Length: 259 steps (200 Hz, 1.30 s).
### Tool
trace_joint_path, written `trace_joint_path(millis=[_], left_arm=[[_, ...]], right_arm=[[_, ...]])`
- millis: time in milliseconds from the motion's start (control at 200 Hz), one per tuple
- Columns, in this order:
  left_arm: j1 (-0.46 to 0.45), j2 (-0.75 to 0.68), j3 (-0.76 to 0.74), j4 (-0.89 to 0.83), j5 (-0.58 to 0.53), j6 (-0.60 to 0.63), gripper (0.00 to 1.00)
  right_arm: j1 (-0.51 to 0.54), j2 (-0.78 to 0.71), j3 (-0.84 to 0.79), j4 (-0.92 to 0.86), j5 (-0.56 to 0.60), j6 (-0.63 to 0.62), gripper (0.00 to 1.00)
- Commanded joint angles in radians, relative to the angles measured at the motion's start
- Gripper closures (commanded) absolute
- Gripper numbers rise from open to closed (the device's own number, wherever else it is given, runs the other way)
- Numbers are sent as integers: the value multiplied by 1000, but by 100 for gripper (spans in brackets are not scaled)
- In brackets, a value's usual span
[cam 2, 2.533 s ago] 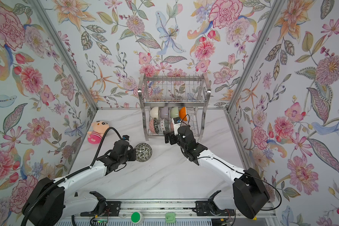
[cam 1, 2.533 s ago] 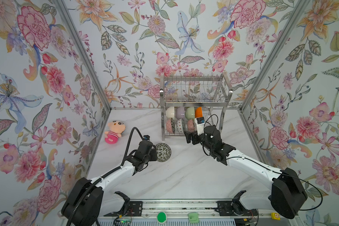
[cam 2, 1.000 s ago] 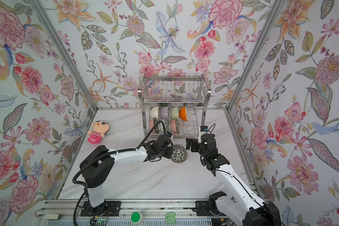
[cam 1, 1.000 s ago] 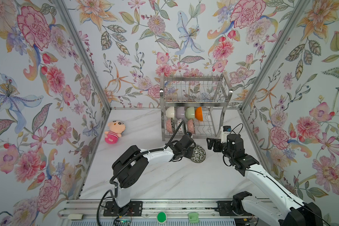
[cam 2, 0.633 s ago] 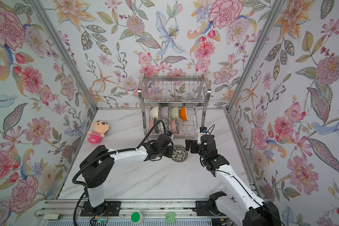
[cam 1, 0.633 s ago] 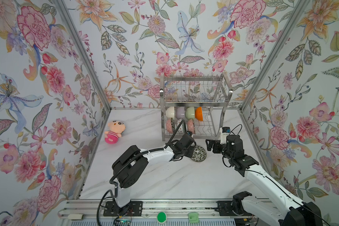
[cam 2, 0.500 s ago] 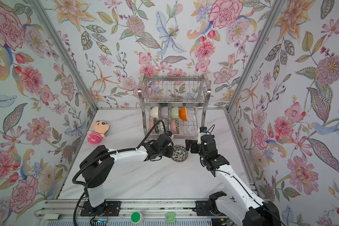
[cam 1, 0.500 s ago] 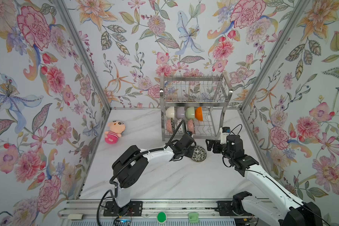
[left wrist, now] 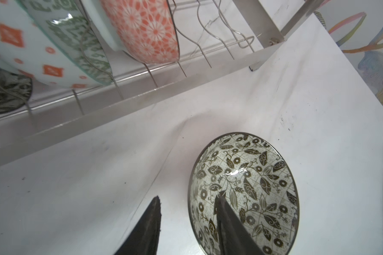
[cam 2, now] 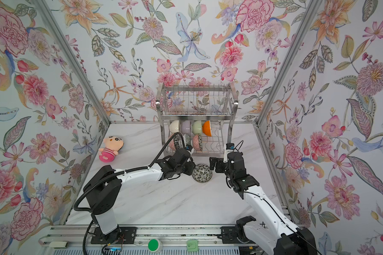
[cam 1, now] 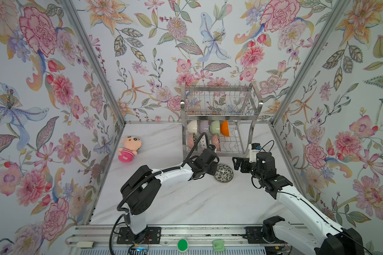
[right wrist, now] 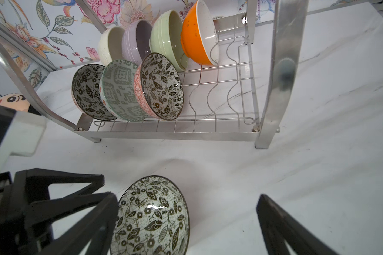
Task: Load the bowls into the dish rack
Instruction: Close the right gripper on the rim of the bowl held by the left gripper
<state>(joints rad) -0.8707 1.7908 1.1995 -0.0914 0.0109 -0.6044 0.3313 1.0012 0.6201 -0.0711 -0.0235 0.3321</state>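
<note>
A small leaf-patterned bowl [cam 1: 223, 173] [cam 2: 202, 173] rests on the marble table in front of the dish rack [cam 1: 219, 88] [cam 2: 197, 87]. My left gripper [cam 1: 214, 170] [left wrist: 188, 197] is open and is drawing away from the bowl's [left wrist: 252, 181] left rim, both fingers off it. My right gripper [cam 1: 237, 164] [right wrist: 185, 196] stands wide open just right of the bowl [right wrist: 155, 212], holding nothing. On the rack's lower shelf stand cream [cam 1: 192, 127], lilac [cam 1: 203, 127], green [cam 1: 214, 127] and orange [cam 1: 224, 128] bowls, with three patterned bowls [right wrist: 161, 86] in front.
A pink plush doll [cam 1: 128, 149] lies at the back left near the wall. The rack's lower shelf [right wrist: 225, 88] has bare wire slots right of the bowls. The rack's flat front leg [right wrist: 274, 88] stands close to my right gripper. Flowered walls enclose the table.
My left arm carried the bowl from the left to the front of the rack, and its jaws have now opened off the rim. My right gripper left the rack and came beside the bowl.
</note>
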Motion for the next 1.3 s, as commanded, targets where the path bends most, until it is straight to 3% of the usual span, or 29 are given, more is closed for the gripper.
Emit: trace_joint_path(millis=[0, 360, 606, 716, 816, 926, 1291], left_arm=[[44, -82, -48, -13, -27, 34, 53], [179, -279, -256, 96, 71, 15, 35], [206, -338, -387, 259, 253, -46, 25], [214, -335, -428, 313, 307, -82, 11], [223, -336, -463, 335, 323, -99, 5], [238, -345, -491, 331, 319, -100, 1], [286, -386, -557, 370, 384, -110, 1]], right_arm=[[-2, 13, 10, -22, -27, 17, 1], [28, 56, 28, -21, -51, 56, 1], [157, 163, 78, -33, 36, 48, 1], [221, 233, 118, -51, 80, 39, 1], [265, 294, 147, -56, 106, 35, 1], [307, 340, 169, -49, 136, 30, 0], [384, 477, 222, -22, 143, 21, 17]])
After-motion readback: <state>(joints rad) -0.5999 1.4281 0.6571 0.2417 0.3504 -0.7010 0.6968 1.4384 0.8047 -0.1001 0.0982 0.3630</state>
